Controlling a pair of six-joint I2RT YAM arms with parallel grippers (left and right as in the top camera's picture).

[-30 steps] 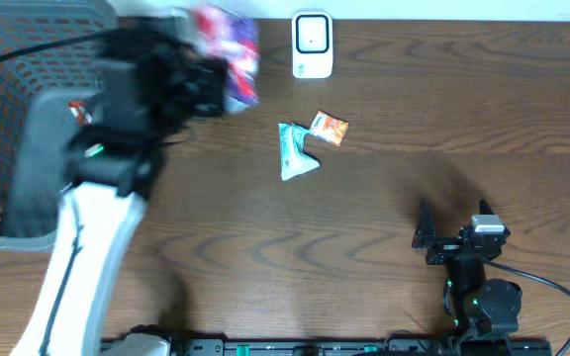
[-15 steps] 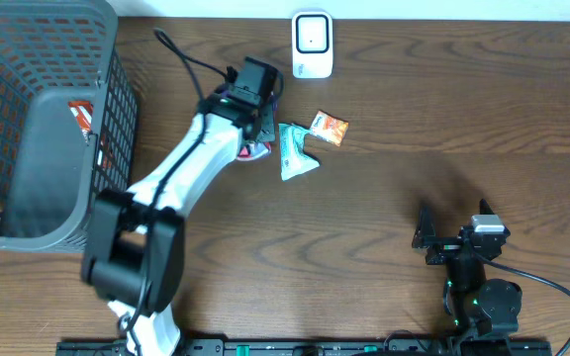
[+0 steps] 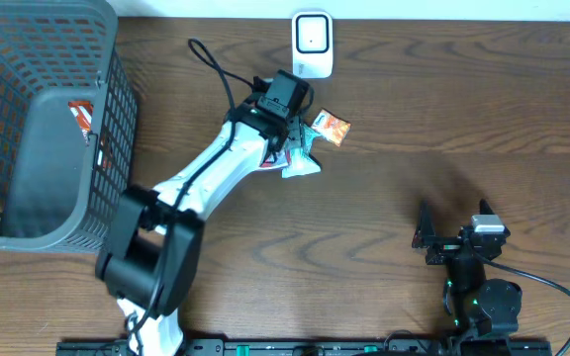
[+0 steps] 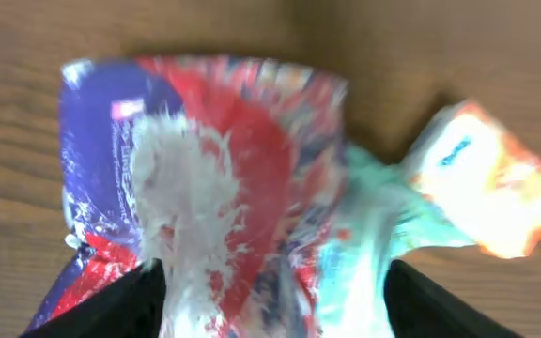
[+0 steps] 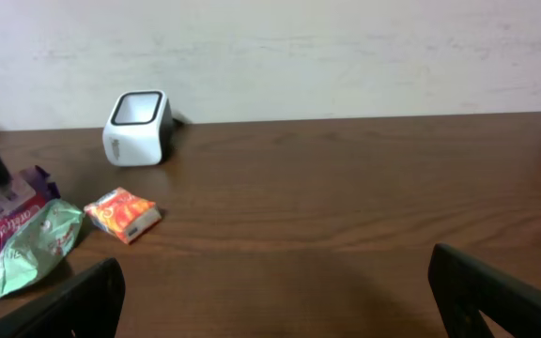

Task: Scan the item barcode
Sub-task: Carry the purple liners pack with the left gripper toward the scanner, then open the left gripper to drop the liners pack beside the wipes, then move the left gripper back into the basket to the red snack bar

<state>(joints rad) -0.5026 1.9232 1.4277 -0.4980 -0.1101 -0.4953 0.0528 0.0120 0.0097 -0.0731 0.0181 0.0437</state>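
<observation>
Two arms show from overhead: the left gripper is setting down a crinkly red, blue and white snack packet on the brown wooden table, just beside a mint-green pouch, below the white box-shaped scanner. The right gripper rests well apart. From the left wrist, dark fingers stand wide apart, the packet between them. From the right wrist, both fingers are spread with nothing between them.

Dark brown wood-grain tabletop, evenly lit, its grain running lengthwise. Directly behind the tabletop's far edge rises a plain off-white wall, faintly mottled.
</observation>
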